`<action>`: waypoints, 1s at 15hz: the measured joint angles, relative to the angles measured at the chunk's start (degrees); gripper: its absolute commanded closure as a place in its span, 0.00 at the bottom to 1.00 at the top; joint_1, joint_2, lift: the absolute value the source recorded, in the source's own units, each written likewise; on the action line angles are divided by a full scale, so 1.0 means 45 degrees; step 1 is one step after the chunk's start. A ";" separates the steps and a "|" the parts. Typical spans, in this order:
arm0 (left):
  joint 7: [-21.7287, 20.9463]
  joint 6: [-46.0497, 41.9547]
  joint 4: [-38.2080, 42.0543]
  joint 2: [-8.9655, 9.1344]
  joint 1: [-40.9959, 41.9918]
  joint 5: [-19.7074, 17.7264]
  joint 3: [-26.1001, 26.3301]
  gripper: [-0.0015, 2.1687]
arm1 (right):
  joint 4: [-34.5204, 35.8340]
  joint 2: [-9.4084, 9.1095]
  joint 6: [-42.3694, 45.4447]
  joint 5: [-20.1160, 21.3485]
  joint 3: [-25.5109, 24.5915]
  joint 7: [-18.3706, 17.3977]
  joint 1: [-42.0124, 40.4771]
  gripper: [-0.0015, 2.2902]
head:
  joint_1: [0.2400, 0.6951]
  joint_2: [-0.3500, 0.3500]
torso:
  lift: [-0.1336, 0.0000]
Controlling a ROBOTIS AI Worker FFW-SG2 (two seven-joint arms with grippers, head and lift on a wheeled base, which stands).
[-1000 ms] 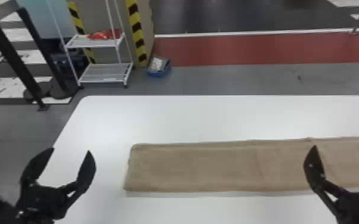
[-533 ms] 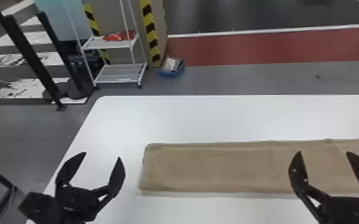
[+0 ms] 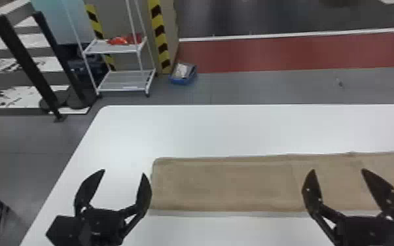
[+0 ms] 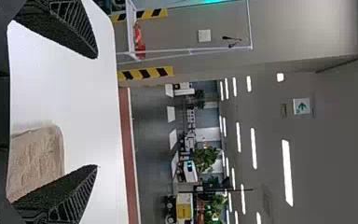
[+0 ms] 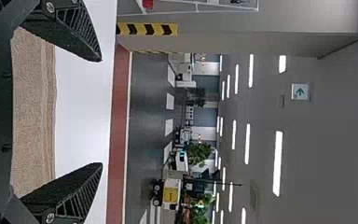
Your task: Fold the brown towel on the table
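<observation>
In the head view, the brown towel [image 3: 225,184] lies as a long flat strip on the white table [image 3: 206,131], running off toward the right edge. My left gripper [image 3: 124,171] stands open just beyond the towel's left end, with nothing between its fingers. Over the towel's right part, my right gripper [image 3: 338,171] is open as well. In the left wrist view the open left gripper [image 4: 97,112] has a rounded corner of the towel [image 4: 37,161] beyond it. The towel's long edge [image 5: 35,112] passes behind the open right gripper [image 5: 101,112] in the right wrist view.
Past the table's far left corner stand a white wire shelf [image 3: 114,49] with red items on it and a blue bin [image 3: 183,74] on the floor. Black posts [image 3: 26,62] rise left of the shelf. Bare tabletop lies beyond the towel's far side.
The head view has shifted left, so table and shelf sit farther right in it. My right gripper has moved left along the towel, while the left gripper stays near the towel's left end, a bit closer to it.
</observation>
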State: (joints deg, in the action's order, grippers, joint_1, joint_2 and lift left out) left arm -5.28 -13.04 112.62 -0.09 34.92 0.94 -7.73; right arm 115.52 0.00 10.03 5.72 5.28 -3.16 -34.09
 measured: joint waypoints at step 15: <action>0.0305 -0.0001 -0.0448 0.0000 -0.0279 -0.0013 -0.0004 0.02 | -0.0110 0.0000 -0.0266 0.0017 0.0191 0.0020 0.0173 0.04 | 1.00 0.71 | 0.16</action>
State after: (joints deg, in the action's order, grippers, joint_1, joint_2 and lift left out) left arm -3.90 -13.05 110.60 -0.09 33.67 0.88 -7.75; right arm 115.02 0.00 8.83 5.80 6.14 -3.07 -33.31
